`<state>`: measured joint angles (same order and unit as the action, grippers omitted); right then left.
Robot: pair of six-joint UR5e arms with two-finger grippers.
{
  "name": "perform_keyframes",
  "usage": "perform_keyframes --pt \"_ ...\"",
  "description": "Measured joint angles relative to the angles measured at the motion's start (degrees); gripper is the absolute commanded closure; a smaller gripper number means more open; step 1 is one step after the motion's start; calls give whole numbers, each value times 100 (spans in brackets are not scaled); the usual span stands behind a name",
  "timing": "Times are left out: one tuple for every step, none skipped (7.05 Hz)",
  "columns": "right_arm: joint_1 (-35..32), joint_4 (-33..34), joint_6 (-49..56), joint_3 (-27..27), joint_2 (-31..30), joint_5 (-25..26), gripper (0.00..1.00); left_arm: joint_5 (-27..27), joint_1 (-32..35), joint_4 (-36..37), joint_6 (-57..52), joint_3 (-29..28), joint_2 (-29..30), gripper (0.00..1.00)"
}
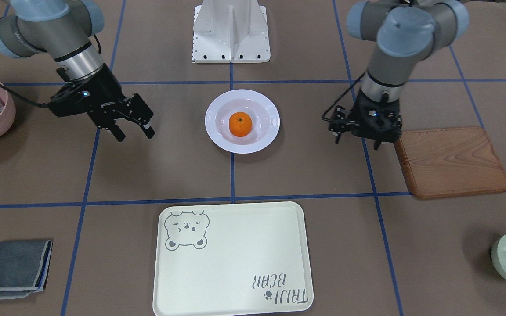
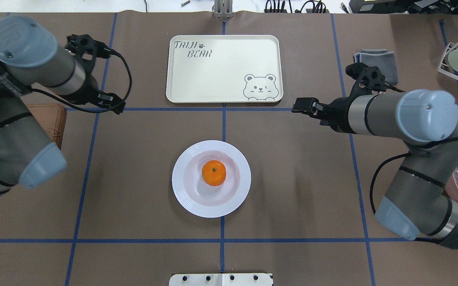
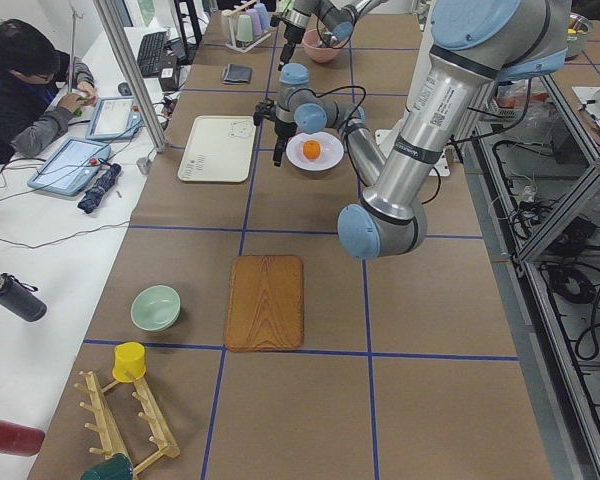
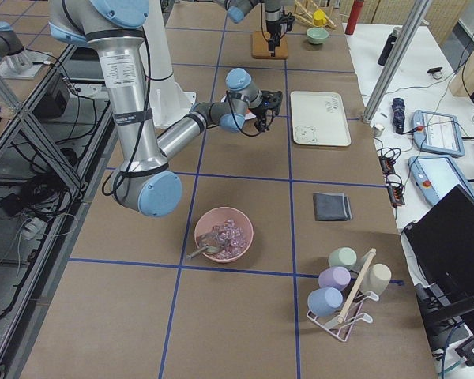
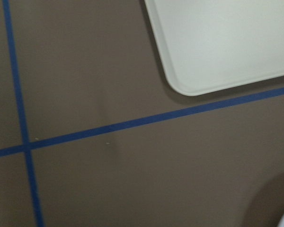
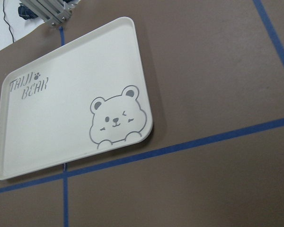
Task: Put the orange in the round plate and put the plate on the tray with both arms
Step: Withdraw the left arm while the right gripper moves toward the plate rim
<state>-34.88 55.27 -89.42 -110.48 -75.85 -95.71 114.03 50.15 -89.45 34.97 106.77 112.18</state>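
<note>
Orange (image 2: pixel 214 173) sits mid-well of the round plate (image 2: pixel 179 178), which is on the worktop. Tray (image 2: pixel 221 75) lies bare at the plate's 12 o'clock, seen from overhead. Right claw (image 1: pixel 134 131) is spread, empty, at 2 o'clock. Left claw (image 1: pixel 365 136) is at 10 o'clock; spread open.

Risk: an uneven two-sided lift tilts the plate and the orange rolls out. The glossy rim may slip.

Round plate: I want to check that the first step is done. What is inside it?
One orange sits in the well of the round plate, stem dot up. The patch of plate under the orange is covered.
</note>
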Motion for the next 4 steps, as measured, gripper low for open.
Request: perform_keyframes --pt "430 11 -398 -110 91 551 4 352 612 -12 -841 -33 -404 1" --pt "832 29 -725 -209 129 1067 5 730 1271 -19 -1692 -125 -798 1" --pt "1221 41 -1051 -244 169 1582 5 1058 1937 -29 -2596 -358 -1173 1" --pt "1562 49 -1350 -234 232 2040 5 1212 2558 -66 -3560 -757 -1433 1"
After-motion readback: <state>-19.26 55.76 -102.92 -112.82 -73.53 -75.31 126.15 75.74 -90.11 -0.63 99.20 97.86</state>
